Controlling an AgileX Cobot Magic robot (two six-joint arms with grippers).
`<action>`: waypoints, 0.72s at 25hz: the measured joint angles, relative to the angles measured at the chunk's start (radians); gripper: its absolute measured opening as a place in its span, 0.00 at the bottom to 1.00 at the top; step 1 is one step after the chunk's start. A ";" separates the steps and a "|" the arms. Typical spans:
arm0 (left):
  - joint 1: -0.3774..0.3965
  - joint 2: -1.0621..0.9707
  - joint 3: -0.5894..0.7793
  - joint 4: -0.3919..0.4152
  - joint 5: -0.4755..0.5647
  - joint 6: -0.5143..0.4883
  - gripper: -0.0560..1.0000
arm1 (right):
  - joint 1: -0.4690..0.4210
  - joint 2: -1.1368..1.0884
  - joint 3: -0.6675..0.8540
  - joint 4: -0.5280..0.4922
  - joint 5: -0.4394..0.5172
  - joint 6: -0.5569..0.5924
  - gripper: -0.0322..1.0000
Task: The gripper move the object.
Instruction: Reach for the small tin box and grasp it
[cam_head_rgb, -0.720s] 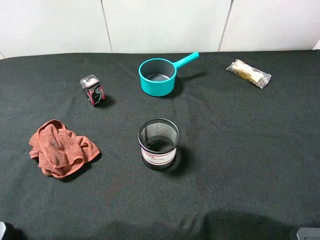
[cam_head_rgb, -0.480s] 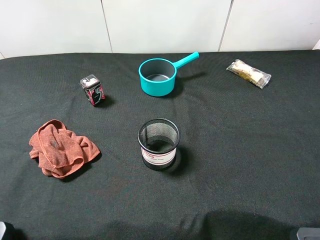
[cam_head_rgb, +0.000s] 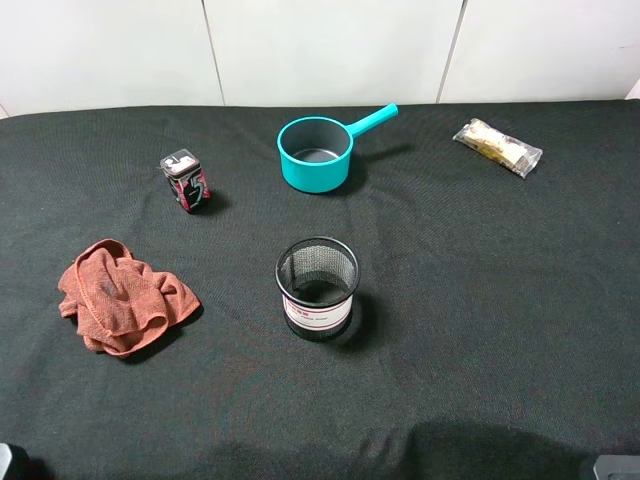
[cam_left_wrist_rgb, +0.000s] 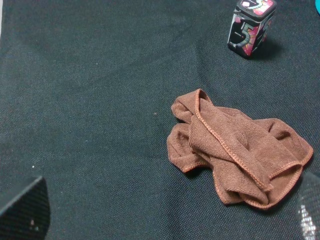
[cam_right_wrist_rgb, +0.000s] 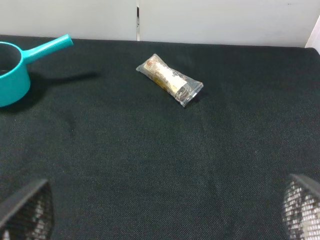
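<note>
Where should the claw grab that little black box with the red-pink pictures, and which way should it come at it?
Best to grab the small black box by two opposite flat side walls, just under its grey-white top, coming straight down. It stands upright with bare black tablecloth all round, so the sides look free; the rust-coloured cloth lies apart.

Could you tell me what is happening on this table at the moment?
Nothing is being handled yet. The small black box with red-pink graphics stands upright and untouched on the black table, to the left of the teal saucepan in the high view. The left hand is open, with the crumpled brown cloth and the box in front of it. The right hand is also open, facing the snack packet. A black mesh cup stands mid-table.
</note>
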 joint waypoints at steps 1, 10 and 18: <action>0.000 0.000 0.000 0.000 0.000 0.000 0.98 | 0.000 0.000 0.000 0.000 0.000 0.000 0.70; 0.000 0.000 0.000 0.000 0.000 0.000 0.98 | 0.000 0.000 0.000 0.000 0.000 0.000 0.70; 0.000 0.000 0.000 -0.025 0.000 0.000 0.98 | 0.000 0.000 0.000 0.000 0.000 0.000 0.70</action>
